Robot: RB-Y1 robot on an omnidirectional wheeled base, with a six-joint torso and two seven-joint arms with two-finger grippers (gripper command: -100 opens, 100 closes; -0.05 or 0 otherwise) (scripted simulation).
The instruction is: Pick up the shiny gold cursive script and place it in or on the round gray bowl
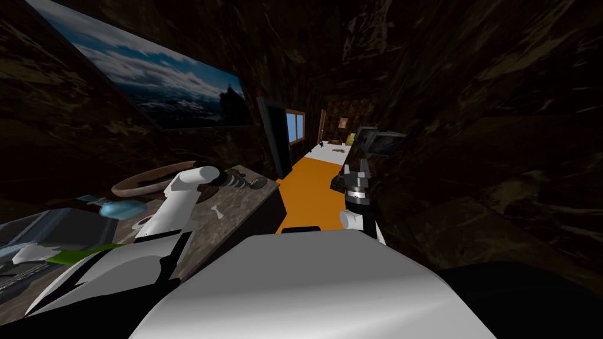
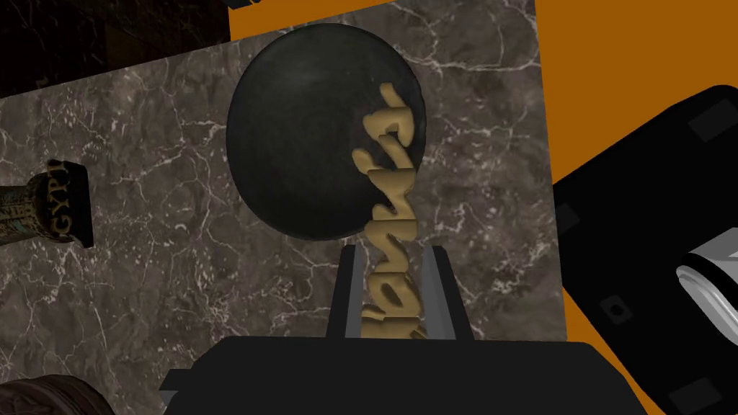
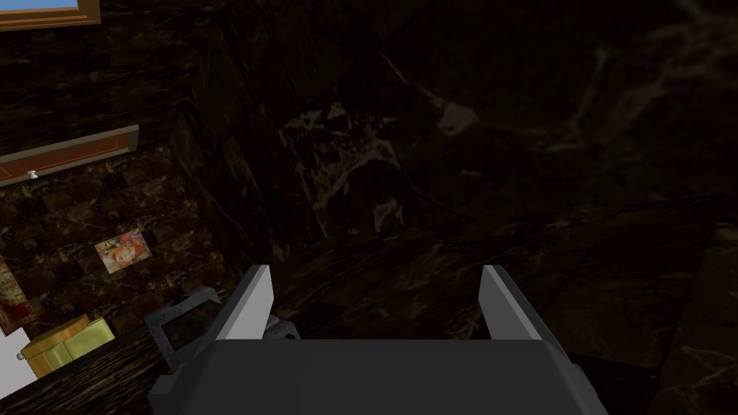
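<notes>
L grip: left gripper [image 2: 395, 252], fingers pressed narrow on the gold script [image 2: 389, 194]. It's clamped at the near end; the rest sticks out past the tips.
Script axis: long axis runs on along the fingers, straight out fwd, not crosswise.
Bowl: round dark-grey bowl [image 2: 303, 137] sits on the brown marbled table [image 2: 158, 245], just beyond the fingertips.
Overlap: script's far end lies across the bowl's side nearest the orange floor [image 2: 634, 57]. Bowl centre is off to the other side of the script.
Height: can't tell if the script hangs above the bowl or touches it.
Key relation: bowl is ahead and a bit sideways of the script line. I reckon the next move wants a small shift toward bowl centre, away from the table edge, then let go.
Risk: dropped as is, the script prob tips off the rim onto the table.
R grip: right gripper [image 3: 375, 281], fingers wide apart, holding nothing. In head view it's out over the floor, well apart from the table.
Nearer arm: left, has the script.
Nearby: dark lettered jar [image 2: 50, 209] on the table, well apart from the bowl.
</notes>
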